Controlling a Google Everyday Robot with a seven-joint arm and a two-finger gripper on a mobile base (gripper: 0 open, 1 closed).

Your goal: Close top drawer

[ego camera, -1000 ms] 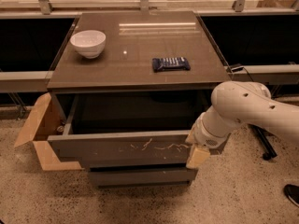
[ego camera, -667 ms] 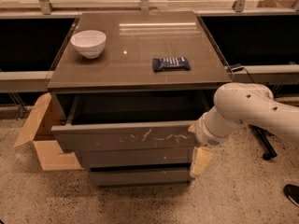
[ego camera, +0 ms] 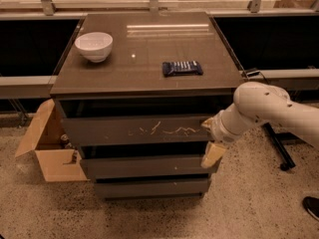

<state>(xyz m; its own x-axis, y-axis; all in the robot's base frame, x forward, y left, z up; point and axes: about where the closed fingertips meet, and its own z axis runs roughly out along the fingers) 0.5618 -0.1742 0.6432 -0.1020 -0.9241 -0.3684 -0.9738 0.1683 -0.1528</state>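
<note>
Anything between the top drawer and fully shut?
Nothing visible. The top drawer is nearly in, with the gripper at the right end of its front. Its interior is hidden, so something inside can't be ruled out.

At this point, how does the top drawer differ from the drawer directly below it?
The top drawer has pale scratches across its front; the middle drawer is plain. The top drawer juts forward, with a dark gap under the cabinet top, while the middle drawer sticks out further. The gripper is at the top drawer's right end, above the middle drawer's front. Both are grey and handle-less.
</note>
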